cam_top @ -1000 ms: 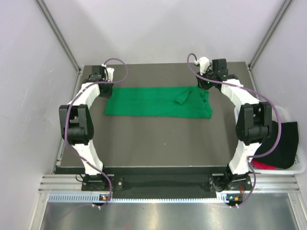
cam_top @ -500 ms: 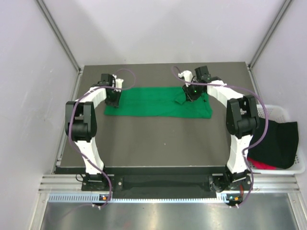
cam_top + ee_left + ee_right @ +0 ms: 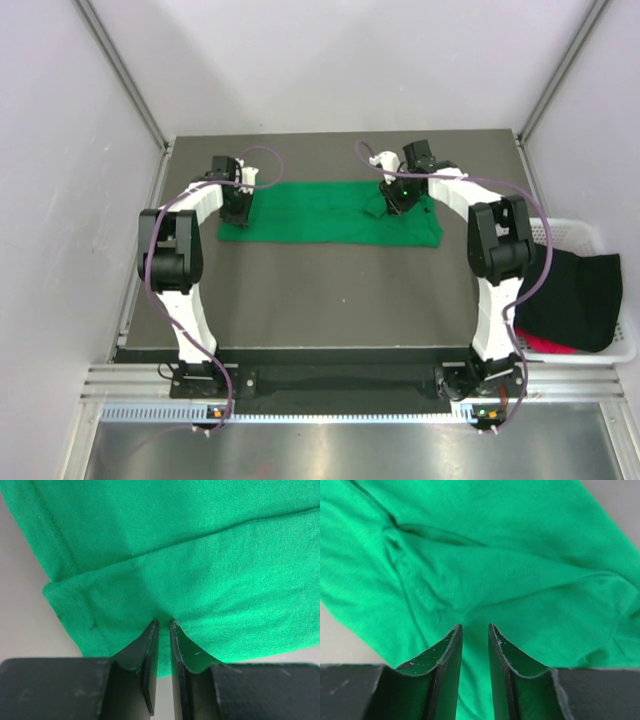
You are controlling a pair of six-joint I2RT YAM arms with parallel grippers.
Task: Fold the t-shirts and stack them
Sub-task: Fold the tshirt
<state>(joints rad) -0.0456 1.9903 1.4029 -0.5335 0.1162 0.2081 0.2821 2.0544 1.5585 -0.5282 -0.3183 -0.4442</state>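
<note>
A bright green t-shirt (image 3: pixel 320 212) lies folded into a long band across the back of the dark table. My left gripper (image 3: pixel 238 210) is down on its left end; in the left wrist view the jaws (image 3: pixel 163 623) stand almost together, pinching the folded hem of the green t-shirt (image 3: pixel 200 570). My right gripper (image 3: pixel 393 203) is on the bunched sleeve part near the right end. There the jaws (image 3: pixel 475 626) stand a little wider, with the green t-shirt (image 3: pixel 485 565) beneath the tips and the gap empty. A black t-shirt (image 3: pixel 575 295) and a red one (image 3: pixel 545 345) lie bunched at the right.
A white basket (image 3: pixel 585 232) at the table's right edge holds the black and red t-shirts. Grey walls with metal posts close in the table at the back and on both sides. Purple cables loop over both arms.
Both grippers came in from the back corners and down onto the green t-shirt. Their jaws narrowed on the cloth, the left more than the right. The shirt has not shifted.
</note>
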